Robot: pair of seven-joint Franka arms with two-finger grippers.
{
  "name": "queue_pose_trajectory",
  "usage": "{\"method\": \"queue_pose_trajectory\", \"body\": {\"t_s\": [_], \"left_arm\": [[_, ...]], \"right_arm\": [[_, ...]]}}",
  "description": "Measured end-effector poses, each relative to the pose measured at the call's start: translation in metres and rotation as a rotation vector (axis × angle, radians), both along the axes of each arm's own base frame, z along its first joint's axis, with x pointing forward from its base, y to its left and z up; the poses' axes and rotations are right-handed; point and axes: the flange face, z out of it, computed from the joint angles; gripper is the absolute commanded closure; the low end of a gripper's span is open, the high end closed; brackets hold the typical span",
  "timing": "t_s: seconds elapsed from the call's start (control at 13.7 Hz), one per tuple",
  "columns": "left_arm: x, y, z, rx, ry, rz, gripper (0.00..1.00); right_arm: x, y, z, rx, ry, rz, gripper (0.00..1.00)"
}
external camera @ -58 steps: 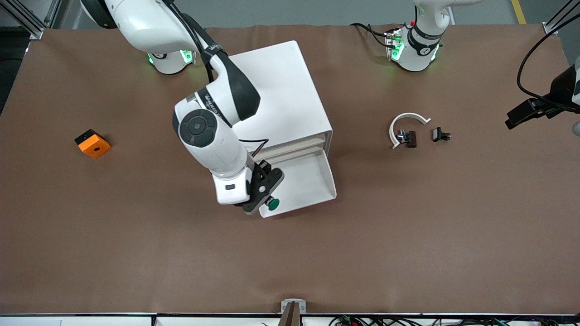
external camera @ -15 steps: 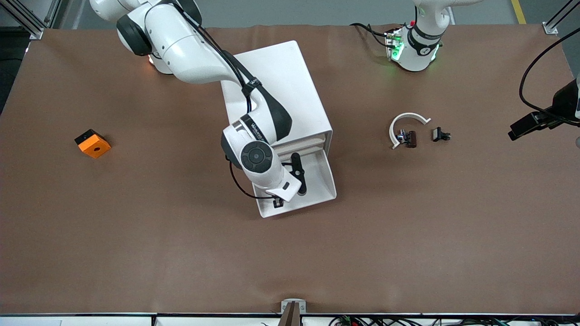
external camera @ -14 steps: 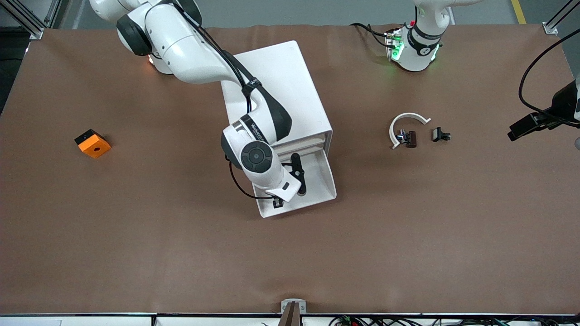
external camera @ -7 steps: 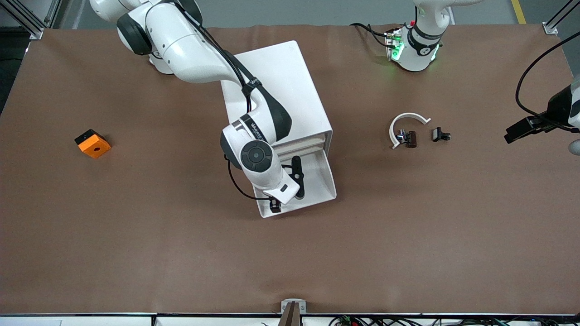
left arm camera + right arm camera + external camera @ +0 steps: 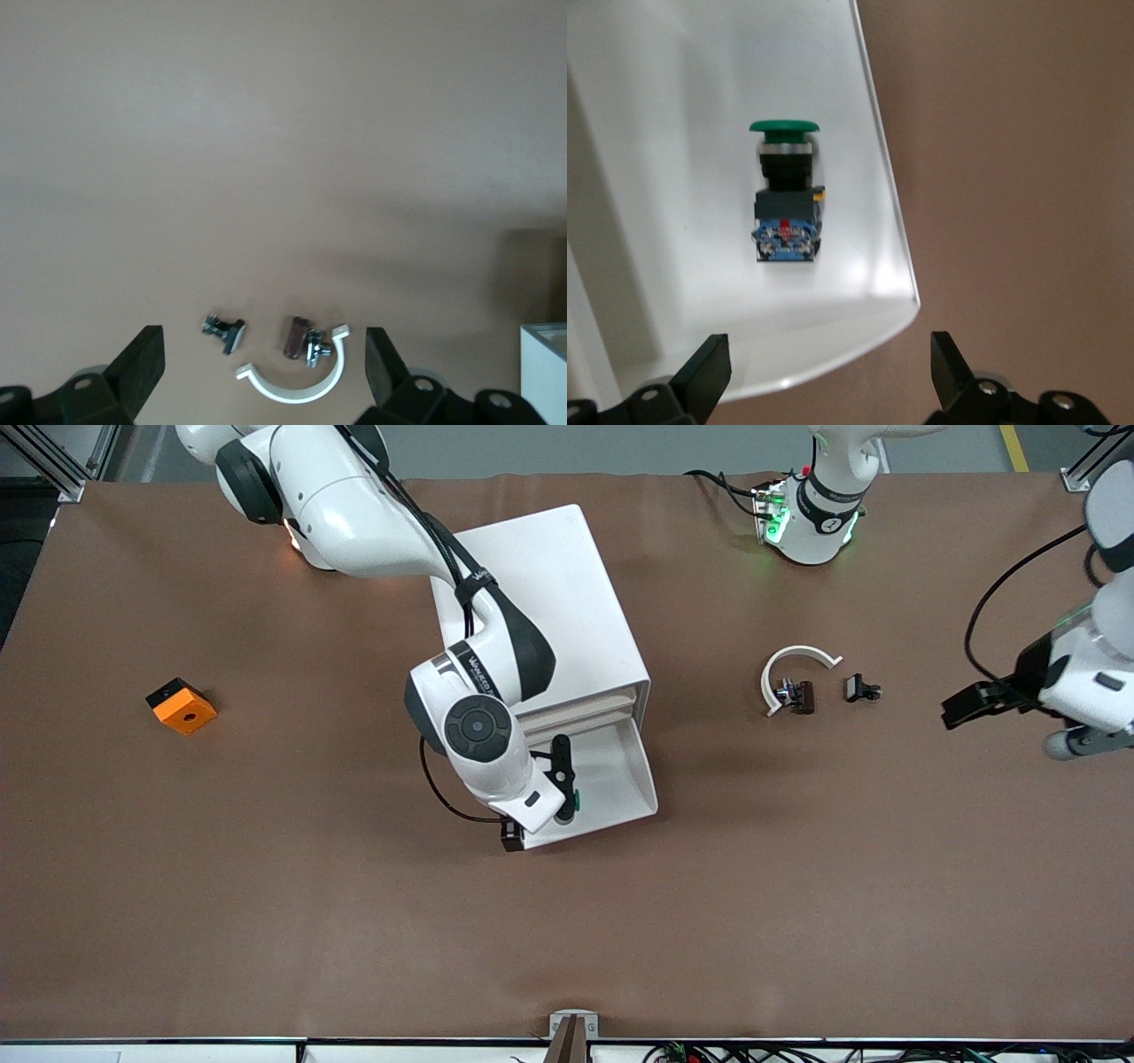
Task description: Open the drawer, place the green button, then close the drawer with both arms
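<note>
Button [image 5: 785, 197] released into drawer [image 5: 673, 177]

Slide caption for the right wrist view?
Green-capped push-button lying on its side in the open white plastic drawer, right gripper open above it.

The right gripper [image 5: 542, 802] hangs over the open drawer [image 5: 620, 775]; a green speck, probably the button [image 5: 574, 801], lies just beside it.
</note>
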Motion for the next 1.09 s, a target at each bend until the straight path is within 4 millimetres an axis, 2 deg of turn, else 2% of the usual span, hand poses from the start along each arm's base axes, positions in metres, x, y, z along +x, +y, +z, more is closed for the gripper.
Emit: {"method": "queue_pose_trajectory", "body": {"t_s": [0.44,0.58,0.73,0.95,1.09], "left_arm": [[0.042,-0.102,-0.070,-0.031,-0.090,-0.092,0.00],[0.049,-0.146,-0.102,-0.047,-0.112,-0.123,0.00],[0.051,-0.189,-0.135,-0.062,-0.126,-0.152,0.00],[0.057,-0.223,-0.186,-0.085,-0.159,-0.189,0.00],[0.065,-0.239,-0.218,-0.110,-0.212,-0.205,0.00]], "right_arm": [[0.022,-0.043,0.067,-0.023,-0.083,-0.067,0.00],[0.026,-0.063,0.096,-0.025,-0.097,-0.097,0.00],[0.027,-0.093,0.133,-0.041,-0.094,-0.138,0.00],[0.020,-0.135,0.194,-0.052,-0.103,-0.244,0.00],[0.010,-0.162,0.222,-0.039,-0.093,-0.379,0.00]]}}
